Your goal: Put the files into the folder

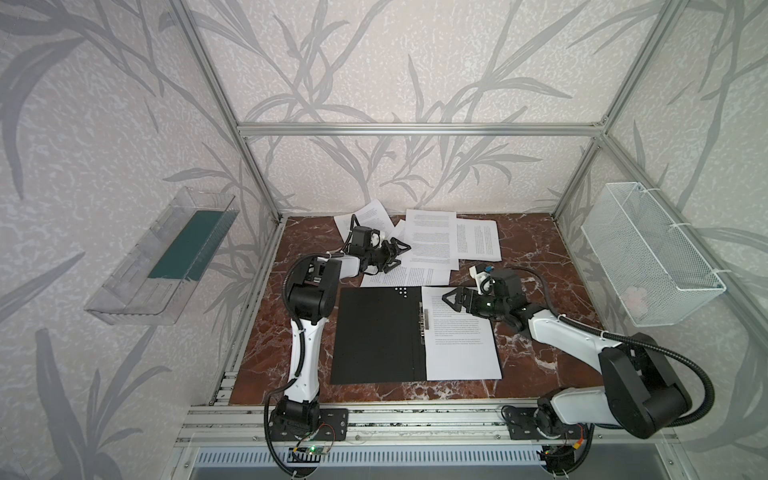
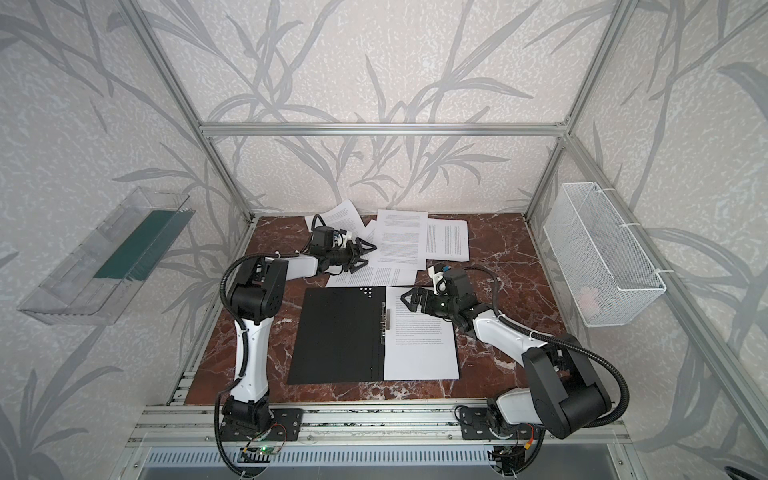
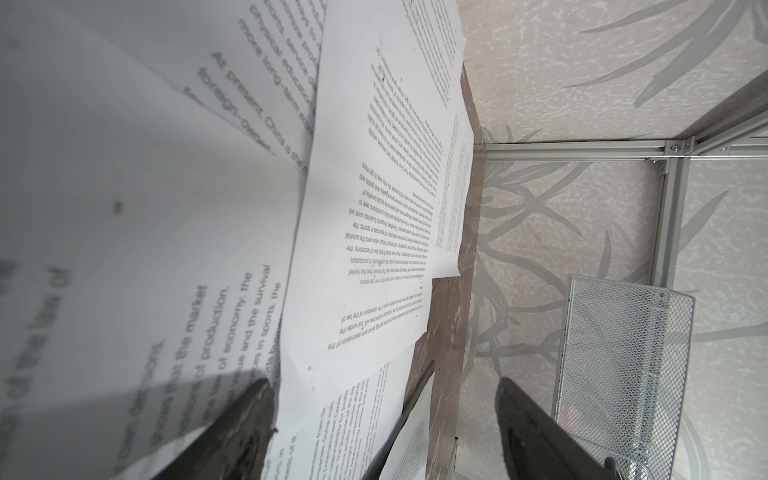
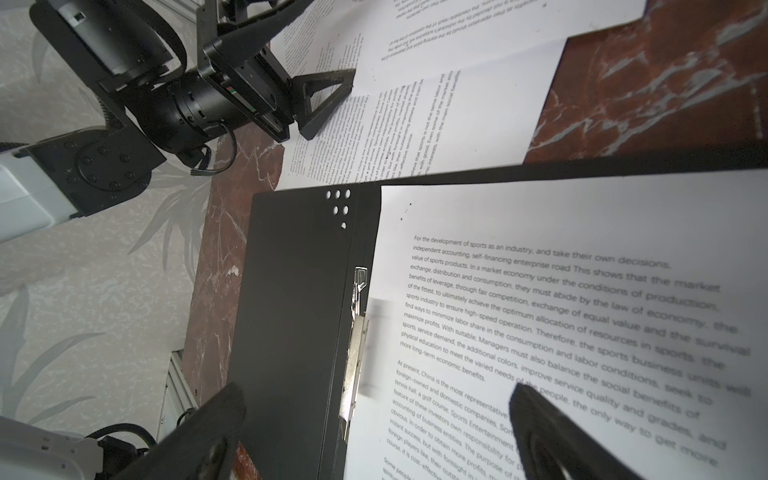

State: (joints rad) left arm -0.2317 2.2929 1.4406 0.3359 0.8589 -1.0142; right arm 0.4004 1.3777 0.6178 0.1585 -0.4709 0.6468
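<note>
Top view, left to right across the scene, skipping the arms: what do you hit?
clear tray → folder, open with its black inside up → printed sheet on the folder's right half → wire basket

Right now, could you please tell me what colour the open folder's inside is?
The folder is black inside; the right wrist view shows it best.

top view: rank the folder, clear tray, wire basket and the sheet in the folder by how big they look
1. folder, lying open
2. clear tray and wire basket: look about alike, and both hang nearer the camera, so unranked
3. sheet in the folder
</note>
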